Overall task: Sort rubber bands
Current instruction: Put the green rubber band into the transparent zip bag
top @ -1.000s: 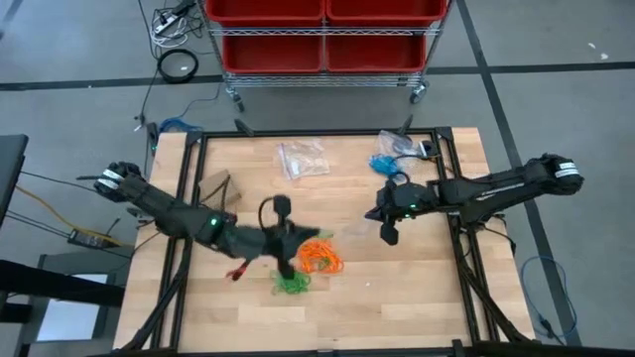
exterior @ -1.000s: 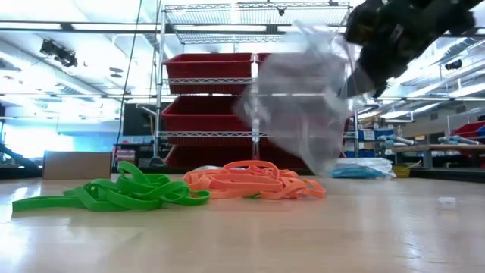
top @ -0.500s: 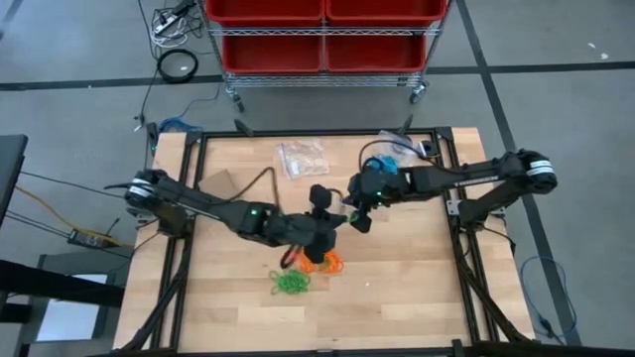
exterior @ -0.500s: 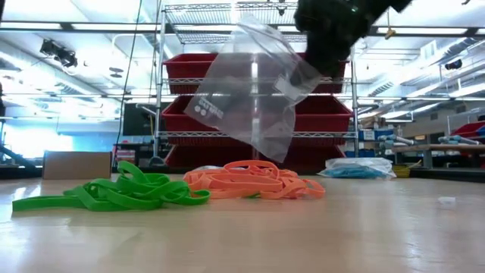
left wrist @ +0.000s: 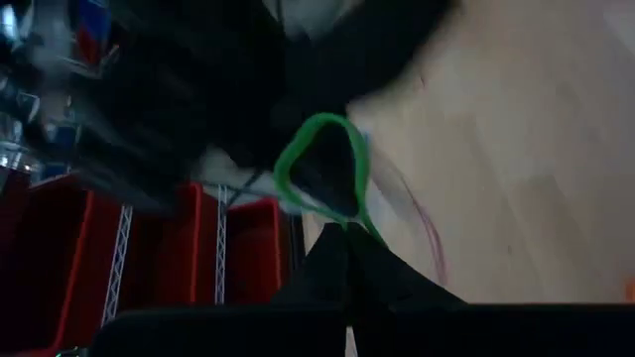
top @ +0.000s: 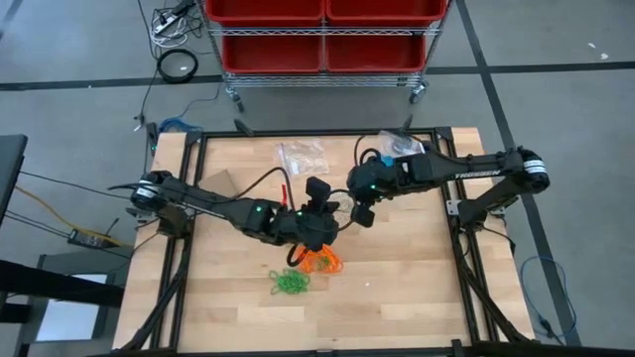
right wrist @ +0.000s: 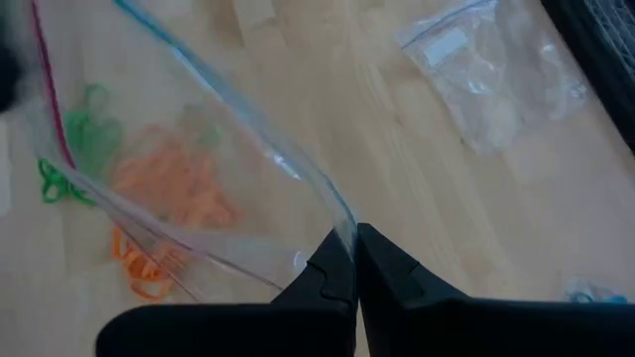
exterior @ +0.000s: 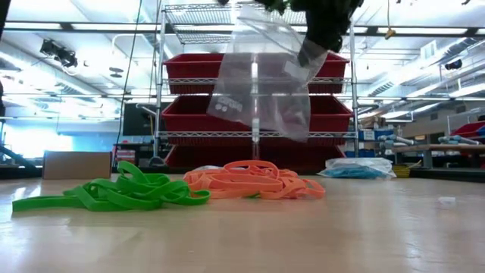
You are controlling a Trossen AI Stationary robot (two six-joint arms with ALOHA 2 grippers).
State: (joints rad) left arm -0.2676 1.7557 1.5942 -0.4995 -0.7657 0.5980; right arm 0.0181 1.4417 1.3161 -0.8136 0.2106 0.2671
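A single green rubber band [left wrist: 322,169] is being pinched between the closed fingers of the left gripper [top: 319,230], as is seen in the left wrist view, where the loop is standing out beyond the fingertips with its long axis running away from them. A clear plastic bag [exterior: 265,72] is being held in the air by the right gripper [top: 362,216], whose fingers are clamped shut on the bag's rim near one corner; in the right wrist view the rim is seen running away from the fingertips [right wrist: 342,260], with the bag's body hanging below it. In the low view the bag is hanging over the orange pile [exterior: 254,180], its mouth uppermost and its long axis tilted slightly off vertical.

The two grippers are being kept just beside each other near the table's middle, the left one slightly nearer and to the left of the right one. The coming move is judged to turn on this: the held band is already above the bag's mouth, so it would only have to be let go to drop in. How wide the mouth is gaping cannot be told.

On the table, the green pile [top: 290,283] is lying on the near side of the left gripper, with the orange pile [top: 322,261] just beside it, to the right and slightly farther.
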